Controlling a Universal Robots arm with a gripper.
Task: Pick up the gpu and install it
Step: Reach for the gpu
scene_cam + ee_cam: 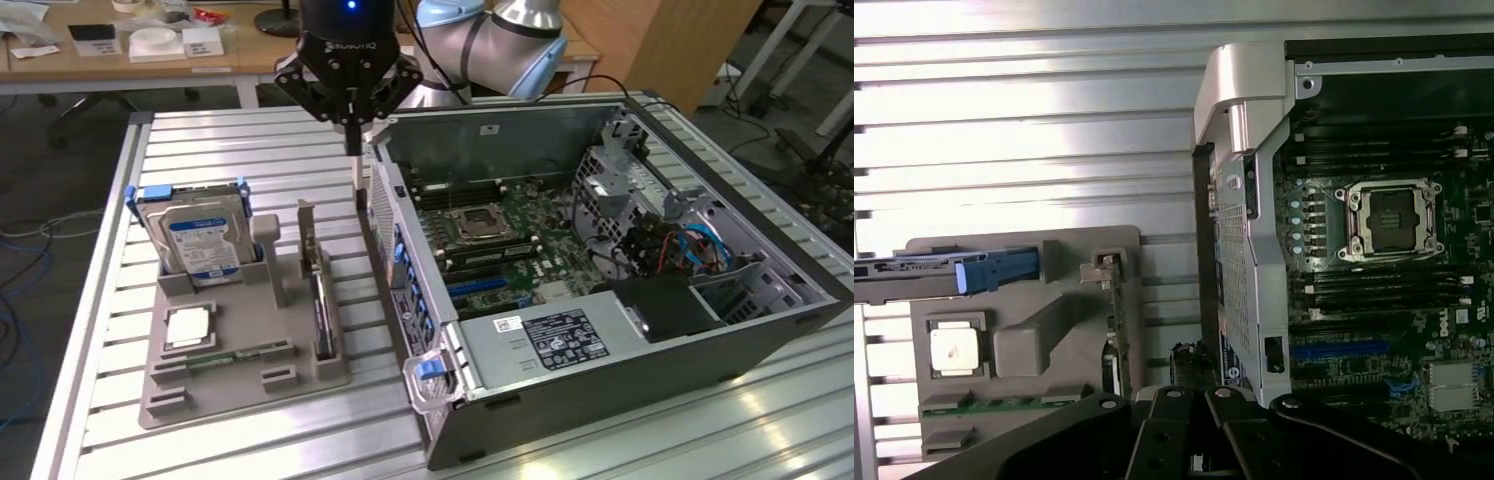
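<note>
Now one gpu (pixel 322 300) upright in tray (pixel 227 385), one end effector (pixel 354 135) near

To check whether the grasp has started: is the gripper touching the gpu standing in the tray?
Apart. In the exterior view the gripper hangs above the table, with bare slats showing between it and the gpu standing on edge in the grey tray.

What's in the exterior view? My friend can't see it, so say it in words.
A black robot gripper hangs above a slatted metal table beside an open computer case. The gpu stands on edge in a grey tray, untouched, next to a hard drive.
</note>
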